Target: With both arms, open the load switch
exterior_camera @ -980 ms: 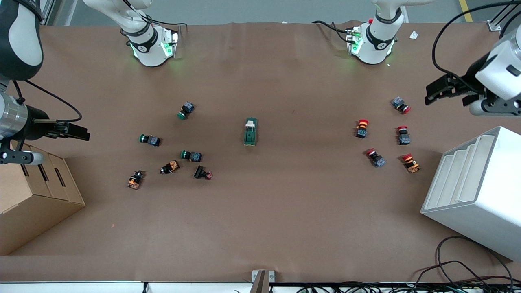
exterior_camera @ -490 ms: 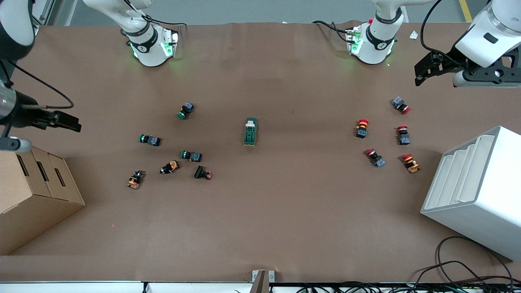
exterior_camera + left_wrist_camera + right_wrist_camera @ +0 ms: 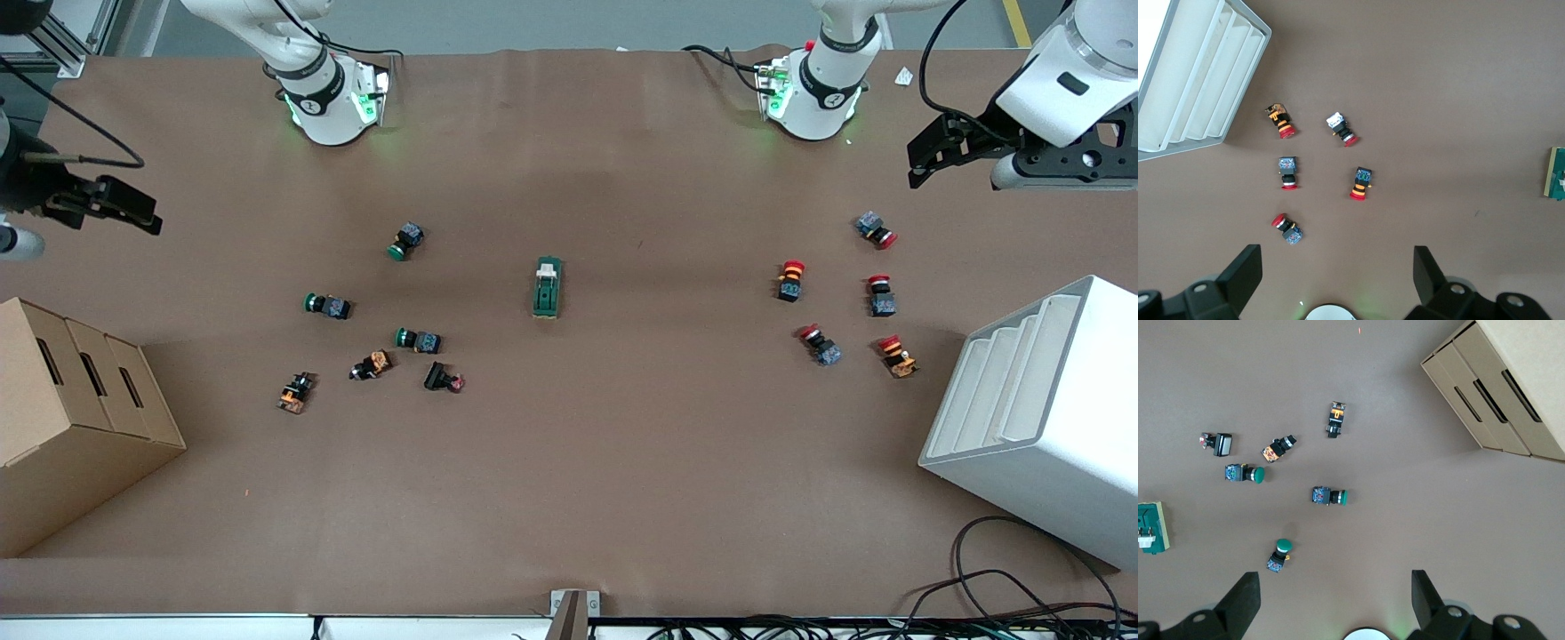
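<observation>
The load switch [image 3: 548,287], a dark green block with a white toggle piece, lies flat in the middle of the table; it also shows at the edge of both wrist views [image 3: 1557,173] [image 3: 1151,528]. My left gripper [image 3: 925,158] hangs open and high over the table's left-arm end, above bare paper near the red push buttons. In its wrist view the left gripper [image 3: 1336,263] holds nothing. My right gripper [image 3: 133,212] hangs open over the right-arm end, and in its own view the right gripper [image 3: 1335,587] is empty too. Both are well apart from the switch.
Several green and orange push buttons [image 3: 418,340] lie scattered toward the right arm's end, several red-capped ones [image 3: 791,279] toward the left arm's. A cardboard box [image 3: 71,409] and a white slotted rack [image 3: 1040,418] stand at the table's ends, nearer the camera.
The right gripper has risen off the cardboard box and drifted toward the bases. The left gripper shifted toward its base a second ago and has since held nearly still. The switch has not moved.
</observation>
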Available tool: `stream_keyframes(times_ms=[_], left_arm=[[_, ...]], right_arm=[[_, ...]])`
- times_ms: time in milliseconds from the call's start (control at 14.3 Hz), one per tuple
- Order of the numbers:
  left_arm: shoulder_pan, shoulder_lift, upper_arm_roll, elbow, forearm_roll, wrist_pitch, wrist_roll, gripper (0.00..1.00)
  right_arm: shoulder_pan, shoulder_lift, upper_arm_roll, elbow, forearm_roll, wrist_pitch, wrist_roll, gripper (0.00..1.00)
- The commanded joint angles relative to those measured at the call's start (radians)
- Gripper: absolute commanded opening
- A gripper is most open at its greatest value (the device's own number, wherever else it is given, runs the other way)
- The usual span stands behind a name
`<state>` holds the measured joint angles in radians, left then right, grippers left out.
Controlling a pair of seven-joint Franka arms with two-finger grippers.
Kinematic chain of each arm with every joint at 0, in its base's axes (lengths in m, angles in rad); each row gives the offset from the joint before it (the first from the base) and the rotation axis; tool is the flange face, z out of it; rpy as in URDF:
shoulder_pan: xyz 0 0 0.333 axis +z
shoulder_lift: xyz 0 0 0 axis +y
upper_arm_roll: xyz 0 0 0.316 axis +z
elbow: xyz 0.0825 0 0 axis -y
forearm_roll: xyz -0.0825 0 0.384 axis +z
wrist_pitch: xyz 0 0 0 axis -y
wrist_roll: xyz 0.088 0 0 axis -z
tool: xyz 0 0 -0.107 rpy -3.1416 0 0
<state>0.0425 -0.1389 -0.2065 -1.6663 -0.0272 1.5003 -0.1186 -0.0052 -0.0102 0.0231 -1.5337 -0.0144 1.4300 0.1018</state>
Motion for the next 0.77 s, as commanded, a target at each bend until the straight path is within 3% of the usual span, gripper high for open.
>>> stream_keyframes(times_ms=[0, 700], left_arm=[[0.005, -0.05, -0.007, -0.047, 0.006, -0.006, -0.001, 1.0], [0.005, -0.059, -0.005, -0.053, 0.006, -0.006, -0.045, 1.0]], right_arm=[[0.001, -0.08, 0.003, -0.084, -0.015, 0.02, -0.005, 1.0], [-0.007, -0.12, -0.005, -0.115, 0.017, 0.023, -0.005, 1.0]])
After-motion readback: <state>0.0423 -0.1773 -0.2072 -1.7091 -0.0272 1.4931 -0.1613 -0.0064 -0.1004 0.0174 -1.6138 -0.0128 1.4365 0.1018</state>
